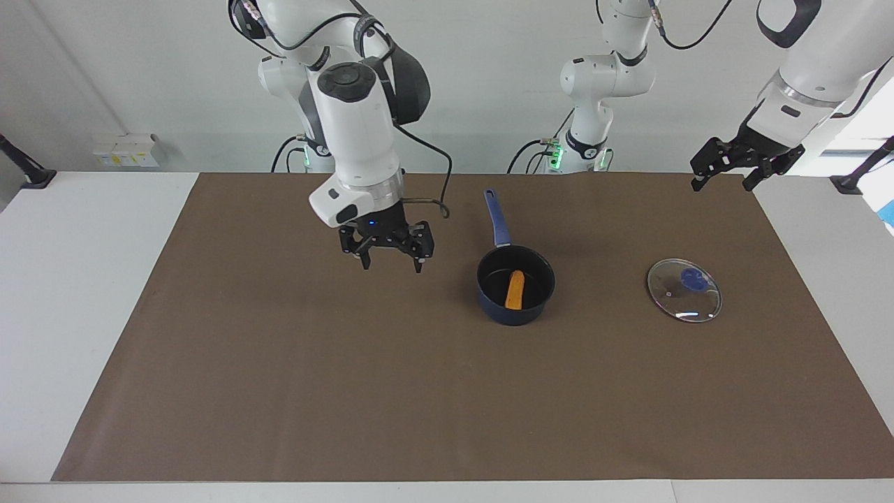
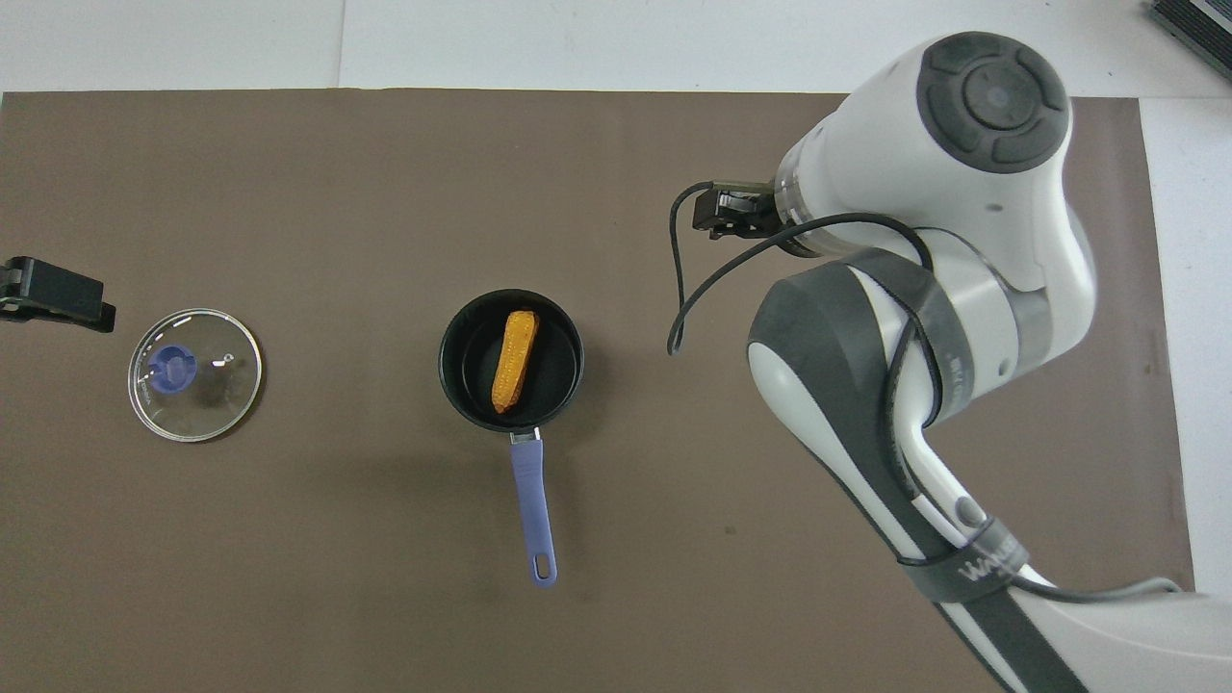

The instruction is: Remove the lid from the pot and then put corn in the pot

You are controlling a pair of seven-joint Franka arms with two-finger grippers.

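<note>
1. I see the corn (image 1: 515,290) lying inside the pot (image 1: 515,311), handle pointing toward the robots.
2. Right pincer (image 1: 390,264) hangs spread and empty over the bare brown mat (image 1: 279,377), the pot beside it toward the left arm's end of the desk (image 1: 84,279).
3. The lid (image 1: 684,290) lies flat on the mat, well apart from the pot.
4. Left pincer (image 1: 722,186) waits spread, raised over the mat's corner, the lid below it.

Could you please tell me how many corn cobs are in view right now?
1. The corn lies inside the pot, mid-table. The lid is clear glass and covers nothing; no other cob shows.
</note>
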